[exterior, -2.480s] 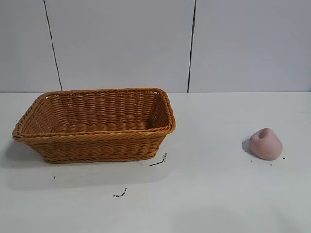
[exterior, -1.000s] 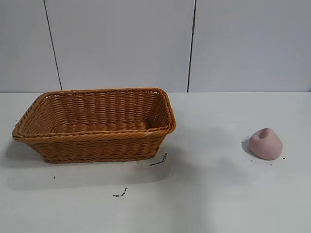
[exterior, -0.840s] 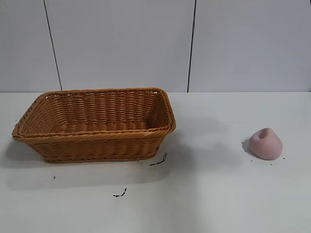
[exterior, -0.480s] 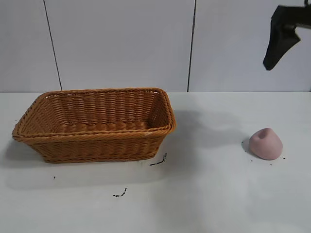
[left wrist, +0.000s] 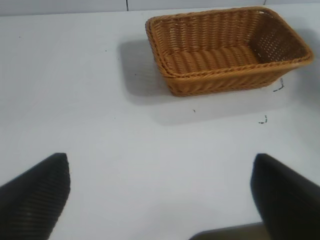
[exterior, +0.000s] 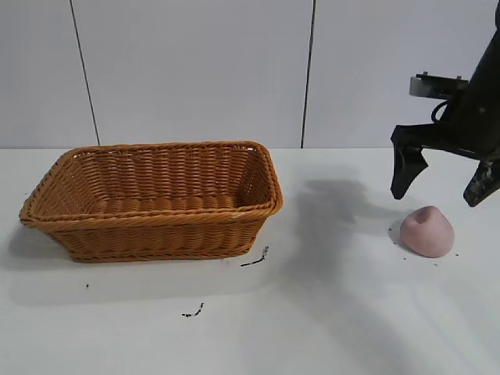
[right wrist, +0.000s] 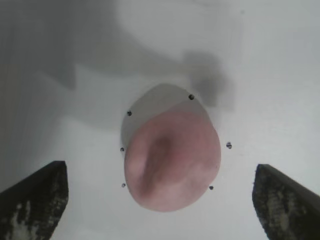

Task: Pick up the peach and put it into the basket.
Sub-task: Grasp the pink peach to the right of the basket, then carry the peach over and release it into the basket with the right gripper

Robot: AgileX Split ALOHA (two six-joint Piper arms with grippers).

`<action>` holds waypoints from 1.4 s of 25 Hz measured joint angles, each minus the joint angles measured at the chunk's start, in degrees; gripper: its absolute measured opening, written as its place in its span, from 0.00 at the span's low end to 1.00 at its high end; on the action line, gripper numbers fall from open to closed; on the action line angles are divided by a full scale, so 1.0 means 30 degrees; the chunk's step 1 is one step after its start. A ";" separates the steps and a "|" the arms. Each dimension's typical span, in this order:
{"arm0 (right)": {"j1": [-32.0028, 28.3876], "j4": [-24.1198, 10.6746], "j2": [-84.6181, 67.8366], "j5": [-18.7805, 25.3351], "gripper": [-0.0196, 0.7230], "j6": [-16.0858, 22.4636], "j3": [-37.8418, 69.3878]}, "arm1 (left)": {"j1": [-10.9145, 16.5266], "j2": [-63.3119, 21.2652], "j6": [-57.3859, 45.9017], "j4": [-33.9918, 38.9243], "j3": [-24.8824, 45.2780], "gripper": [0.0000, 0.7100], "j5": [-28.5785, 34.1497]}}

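The pale pink peach (exterior: 427, 231) lies on the white table at the right; it also shows in the right wrist view (right wrist: 172, 160). My right gripper (exterior: 442, 195) hangs open just above it, one finger on each side, not touching; in its own view the right gripper (right wrist: 161, 200) has the peach between its spread jaws. The orange-brown wicker basket (exterior: 156, 223) stands at the left, empty, and shows in the left wrist view (left wrist: 220, 82). My left gripper (left wrist: 161, 195) is open and empty over bare table, out of the exterior view.
Small black marks (exterior: 255, 258) dot the table in front of the basket, and black specks ring the peach. A grey panelled wall (exterior: 195, 70) closes the back of the table.
My right arm has come into view from the upper right and dropped down over the peach. The peach and the basket have not moved.
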 joint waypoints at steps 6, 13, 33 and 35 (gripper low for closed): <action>0.0000 -0.0143 0.0605 -0.0025 0.88 0.0000 -0.0003 | 0.0000 0.0000 0.0000 0.0000 0.0000 0.98 0.0000; 0.0000 -0.1483 0.0246 0.0207 0.03 -0.0060 -0.0115 | 0.0000 0.0000 0.0000 0.0000 0.0000 0.98 0.0000; 0.3192 -0.1231 -0.1462 0.8083 0.02 0.1092 -1.2201 | 0.0000 0.0000 0.0000 0.0000 0.0000 0.98 0.0000; 0.3992 -0.1231 -0.1066 0.8261 0.02 0.1171 -1.3456 | 0.0000 0.0000 0.0000 0.0000 0.0000 0.98 0.0000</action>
